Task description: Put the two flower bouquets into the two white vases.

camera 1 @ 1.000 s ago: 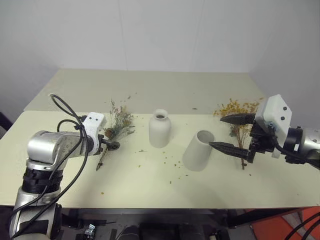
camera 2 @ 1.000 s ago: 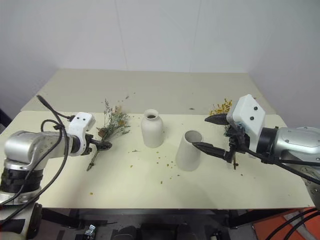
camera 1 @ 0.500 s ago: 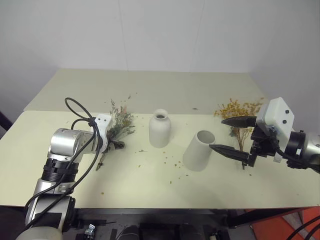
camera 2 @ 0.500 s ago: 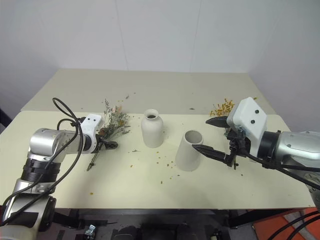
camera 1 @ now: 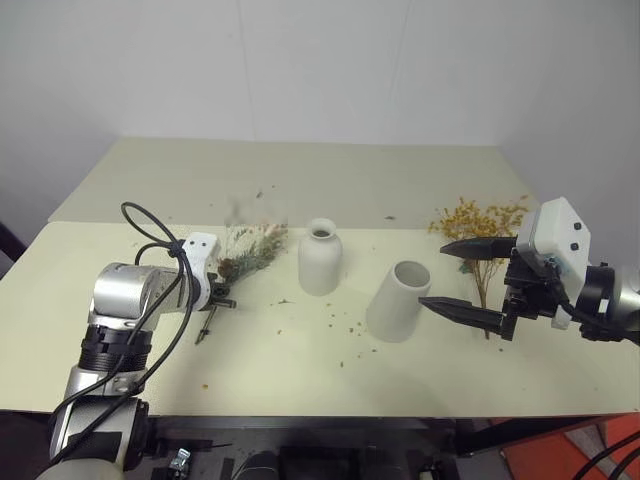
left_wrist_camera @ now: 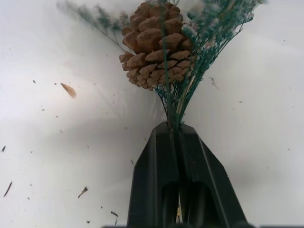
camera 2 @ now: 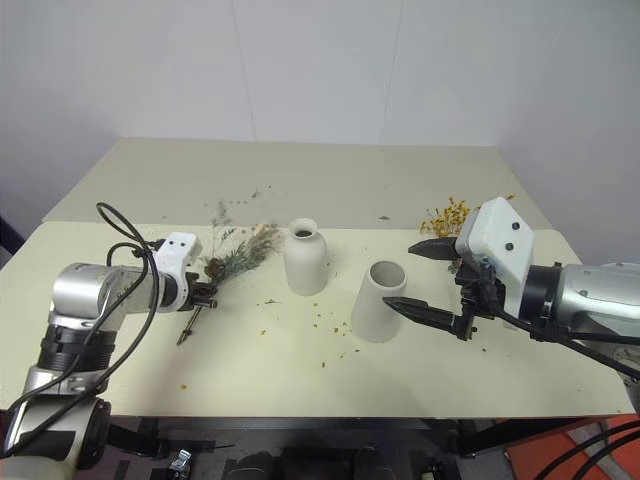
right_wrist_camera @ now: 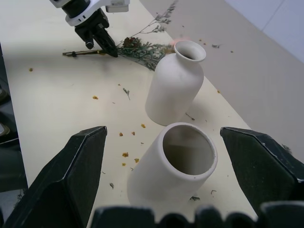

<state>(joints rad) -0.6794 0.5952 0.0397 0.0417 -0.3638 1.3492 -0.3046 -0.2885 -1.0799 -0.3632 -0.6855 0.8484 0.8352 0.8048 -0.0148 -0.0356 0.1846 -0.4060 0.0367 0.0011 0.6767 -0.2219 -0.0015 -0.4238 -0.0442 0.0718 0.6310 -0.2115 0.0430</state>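
Observation:
My left gripper (camera 1: 222, 300) is shut on the stems of the grey-green bouquet (camera 1: 250, 250), whose head lies on the table pointing toward the bottle-shaped white vase (camera 1: 320, 258). In the left wrist view a pine cone (left_wrist_camera: 152, 45) sits in the bunch just past the closed fingers (left_wrist_camera: 152, 180). The cylinder vase (camera 1: 397, 302) stands to the right of the bottle vase. My right gripper (camera 1: 432, 272) hangs open just right of the cylinder's mouth, holding nothing. The yellow-orange bouquet (camera 1: 478, 220) lies on the table behind that gripper.
Small petals and crumbs (camera 1: 340, 325) are scattered over the table around the vases. A second table (camera 1: 300, 170) adjoins at the back, up to the white wall. The front edge (camera 1: 320, 412) runs close below the arms.
My left gripper has gone from open to shut on the grey-green bouquet's stems, and the bunch's head has swung toward the bottle vase. The right gripper has stayed open and almost still.

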